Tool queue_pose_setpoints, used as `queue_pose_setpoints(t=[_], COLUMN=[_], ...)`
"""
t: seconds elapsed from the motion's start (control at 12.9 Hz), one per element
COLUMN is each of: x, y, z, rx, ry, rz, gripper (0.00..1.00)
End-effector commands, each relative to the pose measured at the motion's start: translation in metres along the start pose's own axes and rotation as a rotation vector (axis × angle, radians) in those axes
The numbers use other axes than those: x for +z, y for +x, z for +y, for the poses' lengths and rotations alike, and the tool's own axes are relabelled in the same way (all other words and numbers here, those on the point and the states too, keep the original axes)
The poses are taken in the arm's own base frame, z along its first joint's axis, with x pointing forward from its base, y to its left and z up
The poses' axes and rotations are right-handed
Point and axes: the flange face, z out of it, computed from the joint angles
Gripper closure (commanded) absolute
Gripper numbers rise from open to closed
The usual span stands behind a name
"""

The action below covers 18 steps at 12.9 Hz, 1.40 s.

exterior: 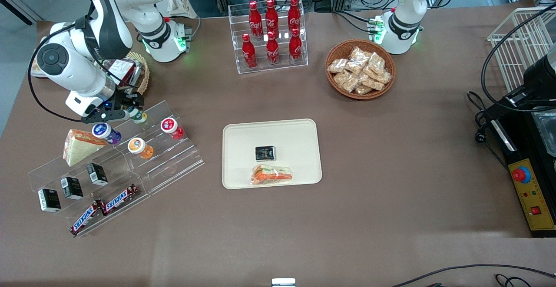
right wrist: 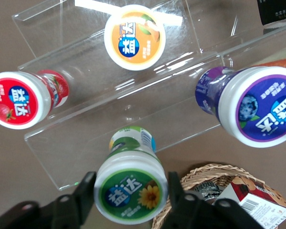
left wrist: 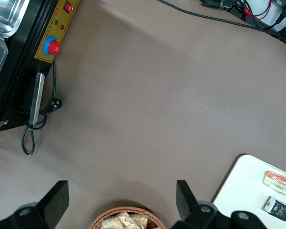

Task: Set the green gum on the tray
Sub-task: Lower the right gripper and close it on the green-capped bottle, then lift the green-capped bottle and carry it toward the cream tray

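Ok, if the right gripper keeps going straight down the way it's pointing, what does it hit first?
Most likely the green gum: the gripper has an open finger on either side of its white lid, on the clear stepped rack. Depth is hard to judge.

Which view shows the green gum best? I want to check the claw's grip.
The right wrist view: the green gum is at the bottom centre, lid label clear, between the claw's fingers. The front view shows it small, partly hidden by the claw. The left wrist view misses it.

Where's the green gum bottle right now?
The green gum sits on the clear stepped rack, between the claw's open fingers, beside the purple-lidded bottle.
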Motion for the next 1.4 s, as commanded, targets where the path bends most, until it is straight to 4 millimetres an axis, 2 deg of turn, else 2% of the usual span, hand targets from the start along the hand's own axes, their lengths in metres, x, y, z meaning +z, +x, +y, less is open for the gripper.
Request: queue_pose_setpoints(t=[0.0,0.23,0.39,0.62,0.7,1.01,1.24,1.32], x=[-0.002,-0.005,-0.016,-0.042,-0.052,-0.087,-0.1,-0.101], y=[0.0,0.0,0.001,0.008,0.009,0.016,0.02,0.024], z=[0.001,0.001,0.0,-0.001,-0.008,-0.062,-0.129,-0.144], rx=[-0.017,-0.018,-0.019,-0.016,-0.019,0.025,0.113,0.142], ry=[-0.026,-0.027,-0.027,-0.023,-0.02,0.058,0.078,0.096], rz=[0.018,0.026,0.049,0.085,0.078,0.076,0.07,0.065], gripper=[0.61,0.63,0.63,0.63,0.63,0.64,0.64,0.64])
